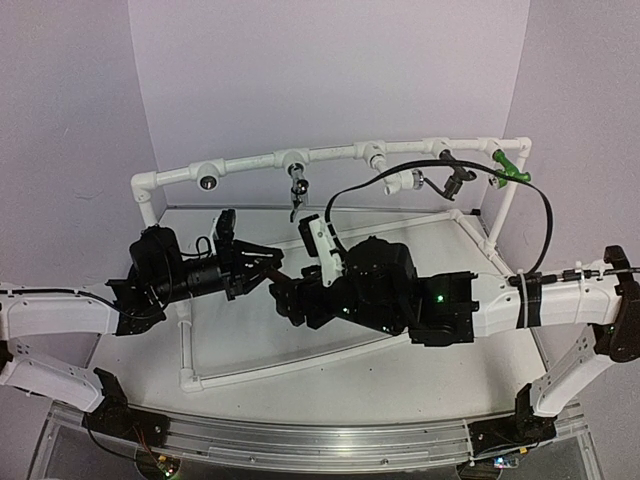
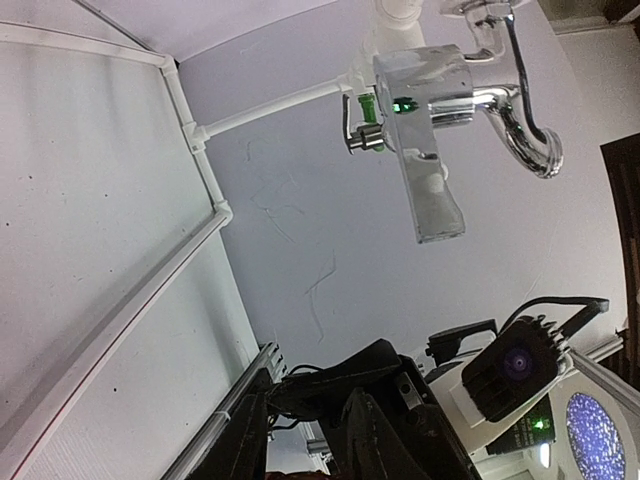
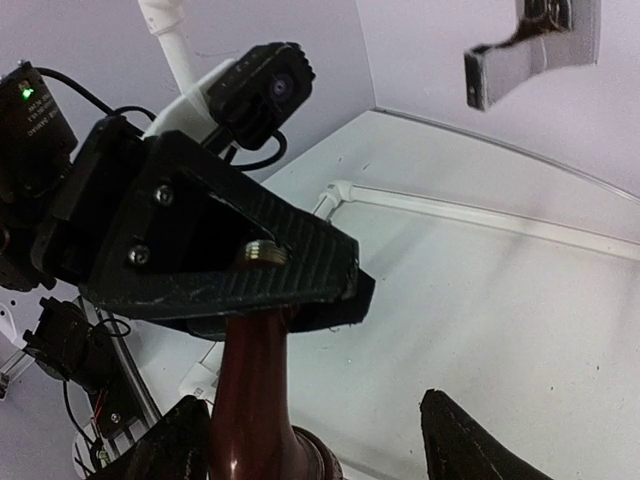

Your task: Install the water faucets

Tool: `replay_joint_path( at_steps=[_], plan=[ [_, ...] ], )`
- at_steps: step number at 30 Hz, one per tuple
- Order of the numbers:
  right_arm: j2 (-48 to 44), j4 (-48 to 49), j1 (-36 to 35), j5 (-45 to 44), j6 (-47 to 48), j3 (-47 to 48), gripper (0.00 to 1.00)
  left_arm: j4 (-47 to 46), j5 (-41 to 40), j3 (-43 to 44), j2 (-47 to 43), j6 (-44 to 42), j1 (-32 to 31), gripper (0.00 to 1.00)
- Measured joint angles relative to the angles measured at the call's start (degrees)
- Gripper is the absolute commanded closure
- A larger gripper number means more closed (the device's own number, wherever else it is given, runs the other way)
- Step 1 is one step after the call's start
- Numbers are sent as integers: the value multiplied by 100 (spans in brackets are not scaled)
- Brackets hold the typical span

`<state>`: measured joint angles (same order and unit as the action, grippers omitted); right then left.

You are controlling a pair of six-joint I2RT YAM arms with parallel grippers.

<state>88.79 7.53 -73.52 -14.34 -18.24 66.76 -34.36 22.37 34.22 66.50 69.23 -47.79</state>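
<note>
- Step in hand: passing the last tap between my two pincers at mid-table, before it goes to the pipe.
- The dark brown faucet [image 3: 250,390] stands upright in the right wrist view, its brass threaded end on top.
- My left pincer [image 1: 268,262] looks clamped on its neck, just under the thread.
- My right pincer [image 3: 312,405] has fingers standing apart either side of the stem, and I cannot tell whether it grips lower down.
- Next, I judge: carry the thread to the open tee [image 1: 207,181] at the far left of the pipe frame [image 1: 250,162], line it up and screw it in.
- Count: five faucets. Four hang on the frame: chrome faucet [image 1: 297,186], white faucet [image 1: 402,180], dark bronze faucet [image 1: 456,178], green faucet [image 1: 510,168].
- One open tee.
</note>
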Motion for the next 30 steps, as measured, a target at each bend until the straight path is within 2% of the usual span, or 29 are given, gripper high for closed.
replay_joint_path(
  at_steps=[5, 10, 16, 18, 20, 21, 24, 26, 30],
  plan=[
    [58, -208, 0, -94, -156, 33, 36, 147, -151, -21, -11, 6, 13, 100],
    [270, -106, 0, -78, -80, 229, 47, 195, -166, -26, -11, 13, 22, 100],
    [462, 267, 0, -2, 87, 249, 78, 193, -165, -26, -12, 22, 22, 100],
    [492, 358, 0, 25, 99, 249, 98, 193, -177, -26, -11, 31, 22, 100],
    [509, 395, -8, 8, 121, 251, 100, 202, -180, -28, -14, 26, 34, 97],
    [516, 407, -8, 10, 182, 251, 100, 199, -173, -29, -14, 16, 38, 91],
    [528, 464, -7, 7, 198, 247, 100, 197, -150, -29, -17, -6, 84, 54],
    [529, 501, -11, -76, 212, 226, 100, 288, -139, -30, -72, -68, 132, 37],
    [518, 574, -6, -470, 218, 31, 100, 849, -161, -63, -445, -298, 355, 20]
  ],
)
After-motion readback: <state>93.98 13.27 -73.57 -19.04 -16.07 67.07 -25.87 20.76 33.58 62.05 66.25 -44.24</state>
